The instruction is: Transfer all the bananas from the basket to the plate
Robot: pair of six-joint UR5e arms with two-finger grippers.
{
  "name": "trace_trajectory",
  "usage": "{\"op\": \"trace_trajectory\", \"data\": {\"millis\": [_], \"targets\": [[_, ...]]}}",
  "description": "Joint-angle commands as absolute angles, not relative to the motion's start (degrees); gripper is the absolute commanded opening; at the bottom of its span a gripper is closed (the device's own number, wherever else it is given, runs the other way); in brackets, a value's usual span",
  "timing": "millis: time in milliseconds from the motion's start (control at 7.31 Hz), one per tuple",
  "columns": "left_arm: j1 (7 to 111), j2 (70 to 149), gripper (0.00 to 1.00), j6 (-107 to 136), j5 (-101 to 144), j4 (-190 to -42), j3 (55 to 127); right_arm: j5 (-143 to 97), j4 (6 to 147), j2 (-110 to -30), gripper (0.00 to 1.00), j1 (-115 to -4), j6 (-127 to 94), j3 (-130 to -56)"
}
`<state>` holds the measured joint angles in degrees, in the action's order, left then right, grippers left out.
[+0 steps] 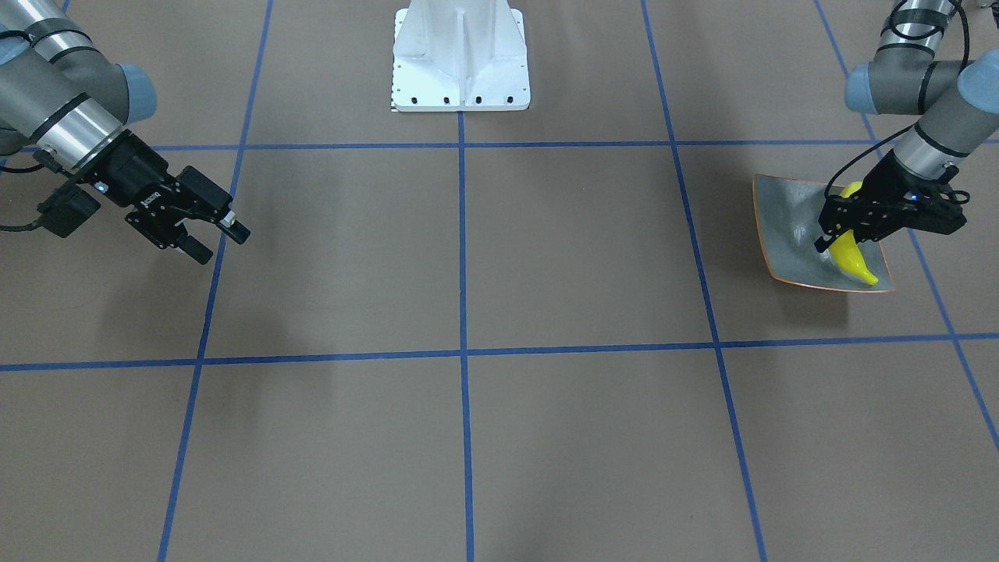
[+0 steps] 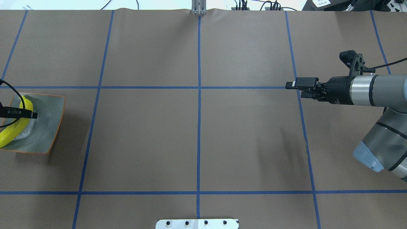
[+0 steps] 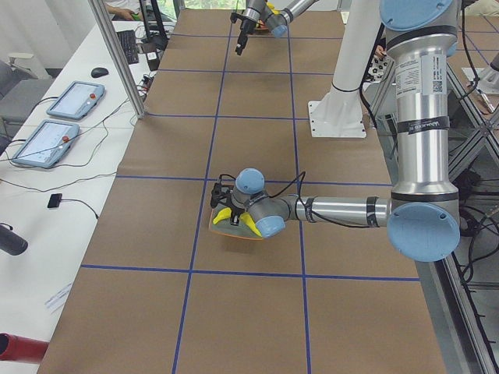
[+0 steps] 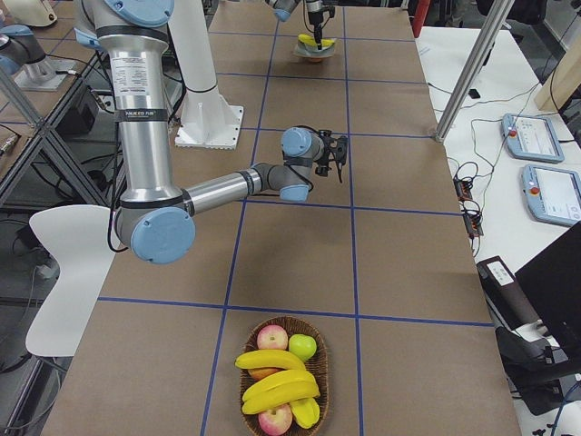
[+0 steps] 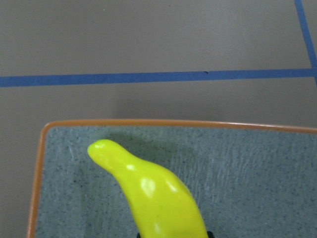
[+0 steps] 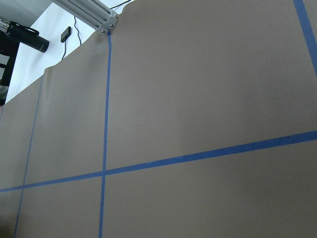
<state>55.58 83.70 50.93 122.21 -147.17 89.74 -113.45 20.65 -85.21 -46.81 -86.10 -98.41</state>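
Firstly, plate [image 2: 47, 130]: square, grey-green, with a thin orange-brown rim. It sits flat on the brown paper at the far left end of the counter [image 2: 143, 143], inside one blue-taped square.
banana [image 2: 11, 135]: bright yellow and curved. It lies within the plate and stretches nearly from one edge to the opposite one; the left wrist view shows one end over the speckled glaze.
left pincer [image 1: 839, 234]: reaches down over the plate with its jaws set astride the banana's middle. They press on it.
base [image 1: 460, 62]: white metal foot at mid-counter on the robot's edge, straddling the central tape line [image 2: 199, 95].
right pincer [image 1: 218, 242]: released, jaws apart with nothing between them. It hovers above bare paper on the right half, well apart from both plate and basket.
basket [image 4: 283, 320]: round, woven and brown, at the counter's far right end. It shows only in the exterior right view and at the top edge of the left one.
basket bananas [image 4: 272, 361]: at least two yellow ones lie across the basket's middle, touching each other.
red apples [image 4: 271, 338]: one sits at the basket's far side and one at its near side, each against a banana.
green apple [image 4: 302, 346]: sits just beside the far red one.
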Motion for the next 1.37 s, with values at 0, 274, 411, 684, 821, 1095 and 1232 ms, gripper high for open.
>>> {"op": "trace_trajectory", "data": {"millis": [0,274,411,684,821,1095,1232], "targets": [[55.81,84.72,0.99,50.98,122.34,-145.81,89.82,-113.38,20.65,-85.17,1.00,-46.85,-86.13,-98.44],[57.21,84.73,1.00,50.98,123.22,-145.46,90.35,-113.29,20.65,-85.17,1.00,-46.85,-86.13,-98.35],[59.57,84.99,1.00,50.98,126.09,-145.37,90.61,-113.73,20.65,-85.51,1.00,-47.54,-86.13,-98.44],[65.02,85.61,1.00,50.80,131.20,-144.93,90.62,-115.13,20.65,-88.58,1.00,-49.56,-85.96,-98.35],[66.00,85.61,1.00,49.06,131.57,-144.93,90.62,-116.96,21.00,-90.07,1.00,-51.48,-83.69,-98.35],[68.89,85.60,1.00,38.64,132.79,-141.18,90.27,-121.78,21.36,-94.99,1.00,-57.36,-71.61,-95.82],[69.95,85.52,1.00,33.02,132.80,-137.85,90.26,-126.95,21.27,-96.05,1.00,-62.44,-66.15,-92.15]]}}
